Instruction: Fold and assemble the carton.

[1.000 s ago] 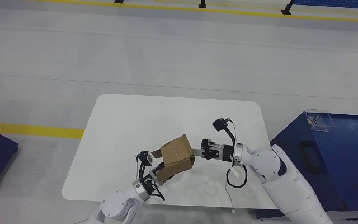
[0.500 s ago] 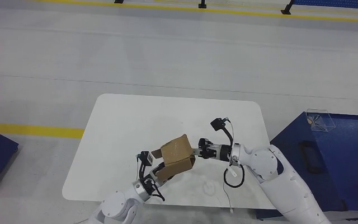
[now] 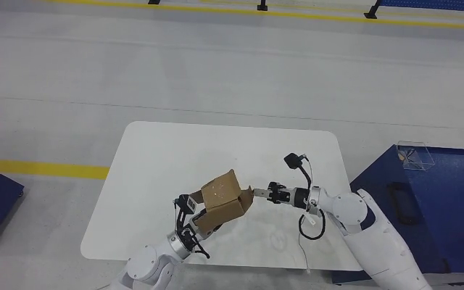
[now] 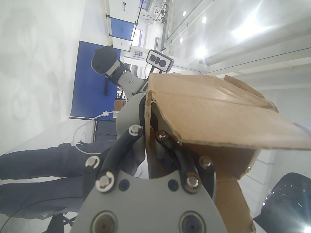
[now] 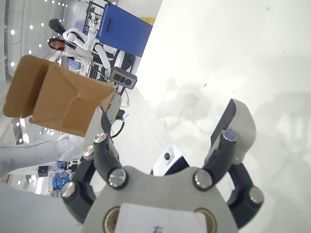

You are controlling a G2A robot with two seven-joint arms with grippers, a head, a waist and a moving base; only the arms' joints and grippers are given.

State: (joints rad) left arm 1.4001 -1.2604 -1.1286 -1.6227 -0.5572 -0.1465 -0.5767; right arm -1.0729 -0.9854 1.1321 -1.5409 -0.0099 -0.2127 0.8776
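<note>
Carton (image 3: 221, 197): one, brown cardboard, held up over the near half of one white table (image 3: 167, 156), flaps loose and not yet closed. Clamped by one side wall in the pinched left gripper (image 4: 148, 132), itself mostly hidden from above under the carton. Two grippers counted. Right gripper (image 5: 167, 112) spread wide, holding nothing, just beside the carton's right flap. Beyond the table's right end, one blue cabinet (image 3: 428, 203), one clear tray (image 3: 413, 154) on top.
</note>
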